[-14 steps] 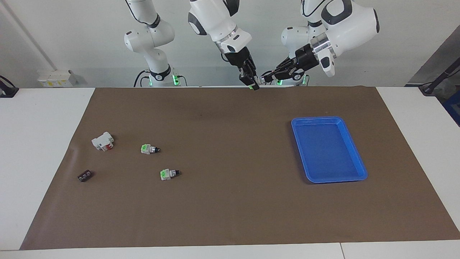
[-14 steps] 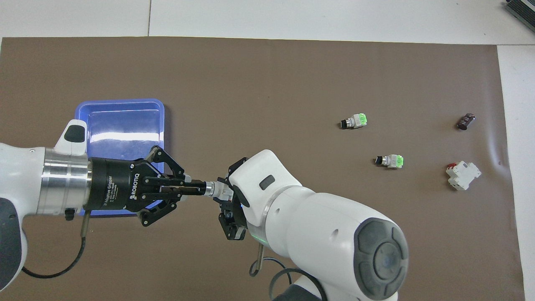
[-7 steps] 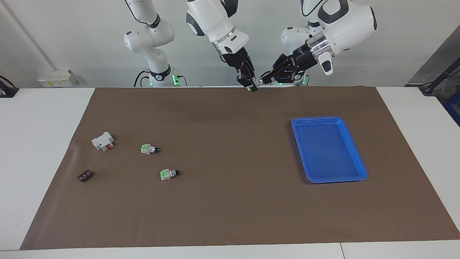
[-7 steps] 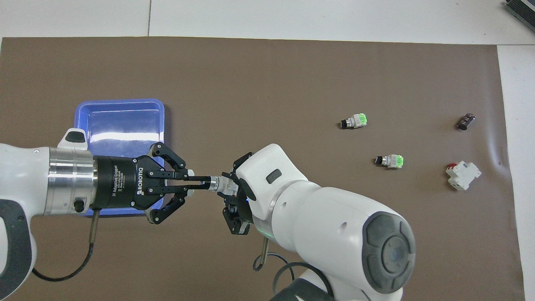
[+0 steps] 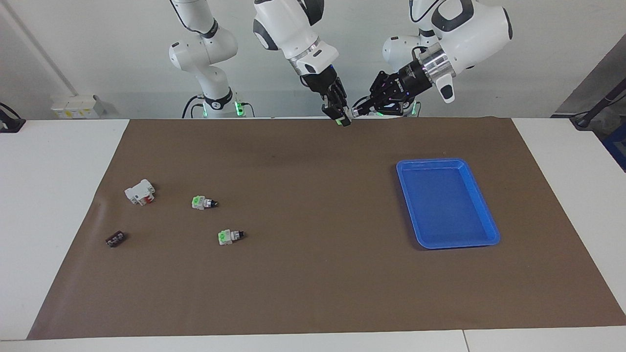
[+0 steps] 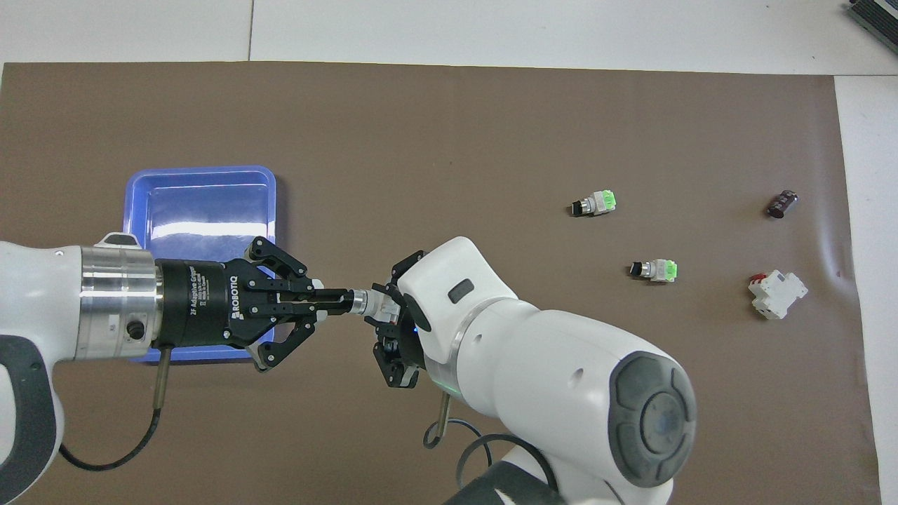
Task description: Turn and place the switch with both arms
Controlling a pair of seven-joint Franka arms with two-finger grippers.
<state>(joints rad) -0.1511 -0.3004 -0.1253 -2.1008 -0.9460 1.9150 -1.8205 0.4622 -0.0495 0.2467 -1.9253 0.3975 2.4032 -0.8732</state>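
The two hands meet up in the air over the brown mat, near the robots' edge of the counter (image 5: 63, 161). The right hand (image 5: 341, 115) is closed on the body of a small switch (image 6: 372, 305) and holds it up. The switch lies sideways, its long line pointing from the right hand toward the left hand (image 6: 330, 300). Its black knob end points at the left hand, and the left hand's fingertips are pinched shut on that knob. So the left hand is in line with the switch and can turn the knob by rolling its wrist.

The left wrist has rolled since a second ago, so the turn looks under way. Both hands have also moved a little the same way.

Farther from the robots, the blue tray (image 5: 481, 210) sits at the left arm's end, with nothing in it. Two more switches (image 5: 203, 202) (image 5: 230, 236), a white block with a red part (image 5: 140, 191) and a small black piece (image 5: 115, 239) lie at the right arm's end.
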